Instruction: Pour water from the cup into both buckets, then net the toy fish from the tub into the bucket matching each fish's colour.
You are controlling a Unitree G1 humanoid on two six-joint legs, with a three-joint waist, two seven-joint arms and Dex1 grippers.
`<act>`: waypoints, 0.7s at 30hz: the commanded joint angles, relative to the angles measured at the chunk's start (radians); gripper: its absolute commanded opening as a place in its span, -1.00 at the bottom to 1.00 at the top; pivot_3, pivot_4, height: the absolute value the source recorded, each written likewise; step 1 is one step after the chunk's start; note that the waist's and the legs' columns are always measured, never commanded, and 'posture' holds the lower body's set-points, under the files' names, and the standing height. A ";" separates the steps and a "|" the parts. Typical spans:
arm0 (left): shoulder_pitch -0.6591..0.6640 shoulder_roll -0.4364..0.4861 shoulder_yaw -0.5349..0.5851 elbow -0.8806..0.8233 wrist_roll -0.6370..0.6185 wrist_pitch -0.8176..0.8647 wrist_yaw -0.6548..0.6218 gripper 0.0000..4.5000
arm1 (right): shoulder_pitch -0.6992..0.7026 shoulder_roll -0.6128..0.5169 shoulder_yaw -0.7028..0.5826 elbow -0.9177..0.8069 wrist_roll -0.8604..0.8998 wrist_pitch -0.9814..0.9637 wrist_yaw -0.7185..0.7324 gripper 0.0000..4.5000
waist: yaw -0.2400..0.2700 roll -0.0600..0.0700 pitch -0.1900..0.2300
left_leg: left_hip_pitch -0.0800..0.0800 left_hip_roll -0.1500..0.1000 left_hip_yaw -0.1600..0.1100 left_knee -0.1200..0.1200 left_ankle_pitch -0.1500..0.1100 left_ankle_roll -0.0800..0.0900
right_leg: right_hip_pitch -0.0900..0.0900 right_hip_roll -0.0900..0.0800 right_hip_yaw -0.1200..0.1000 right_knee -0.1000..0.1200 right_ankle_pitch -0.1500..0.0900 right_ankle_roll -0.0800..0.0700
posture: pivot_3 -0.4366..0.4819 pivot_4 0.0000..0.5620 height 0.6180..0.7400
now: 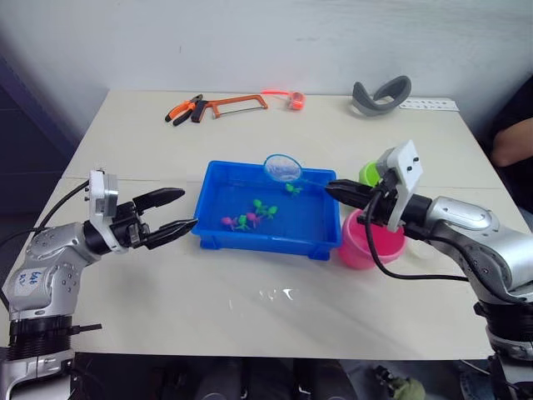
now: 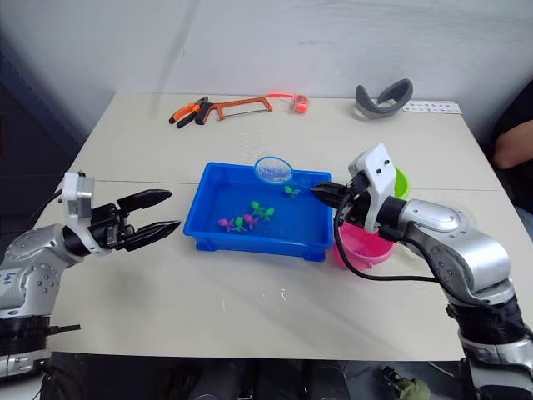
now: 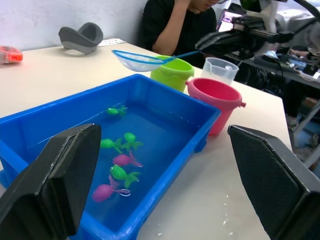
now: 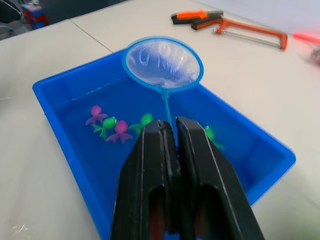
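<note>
The blue tub sits mid-table with water and several small green and pink toy fish in it. My right gripper is shut on the thin handle of the net. The net's blue hoop hangs over the tub's far rim, and its mesh looks empty. The pink bucket stands at the tub's right end under my right arm. Behind it are the lime green bucket and the clear cup. My left gripper is open just left of the tub, holding nothing.
An orange hacksaw, pliers, a small orange-red object and a grey curved object lie along the far edge. A person sits at the right. Spilled water glints in front of the tub.
</note>
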 commanded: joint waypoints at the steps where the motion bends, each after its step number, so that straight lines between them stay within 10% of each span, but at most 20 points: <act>1: -0.023 0.045 0.025 0.022 0.019 -0.063 -0.039 0.96 | -0.016 -0.032 0.045 -0.016 -0.066 -0.120 0.186 -1.00 | -0.001 0.000 0.000 | 0.000 0.000 0.000 0.000 0.000 0.000 | 0.000 0.000 0.000 0.000 0.000 0.000 | -0.05 -0.47 1.00; 21: -0.072 0.085 0.003 0.095 0.048 -0.117 -0.089 0.96 | -0.319 -0.060 0.344 0.247 -0.386 -0.054 0.539 -1.00 | -0.022 0.001 0.000 | -0.001 0.000 0.001 -0.001 -0.001 -0.001 | -0.002 0.000 -0.001 0.000 0.000 0.000 | -0.05 -0.47 1.00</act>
